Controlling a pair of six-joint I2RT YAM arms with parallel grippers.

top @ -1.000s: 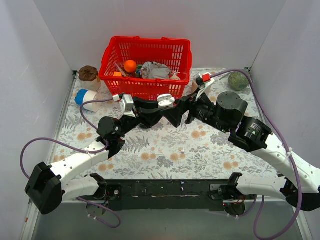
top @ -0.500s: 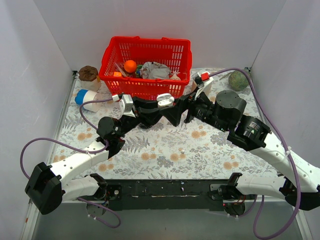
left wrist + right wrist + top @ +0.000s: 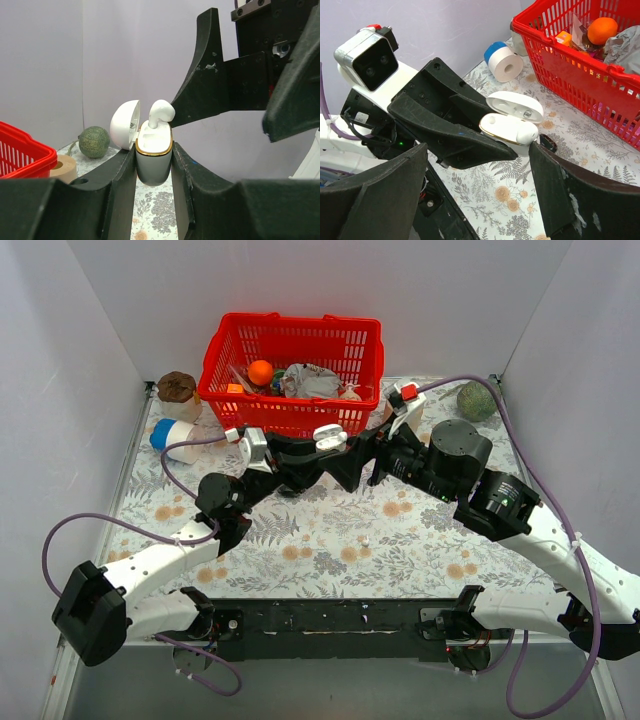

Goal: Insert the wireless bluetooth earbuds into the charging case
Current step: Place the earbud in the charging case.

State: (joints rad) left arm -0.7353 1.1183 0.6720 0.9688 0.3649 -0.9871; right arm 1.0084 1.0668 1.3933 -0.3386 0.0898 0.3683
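One earbud [image 3: 161, 112] is in play, and we judge it not fully seated. At the left, the left jaws are clamped on the lower body of the case [image 3: 154, 165]. They hold it upright in the air above the desk [image 3: 300, 530], just in front of the basket [image 3: 290, 350]. The lid [image 3: 123, 125] stands open, hinged back to the left in the left wrist view. The white earbud sits in the case with its head standing proud of the gold rim. To the right, the right jaws are spread wide and hold nothing. They flank the case, and we cannot tell whether either one touches the earbud.

We judge the following faults possible from this state:

1. Earbud ejection. A press landing off-centre on the rounded head could tip the earbud out of its well and drop it to the desk.
2. Case slip. Only the smooth lower body is clamped. A downward press could drive the case through the left jaws or rock it between them.
3. Lid strike. The right jaws are broad beside the case. A drift toward the hinge side could knock the lid onto the earbud or strain the hinge.
4. False completion. Shutting the lid before the earbud seats could jam it.
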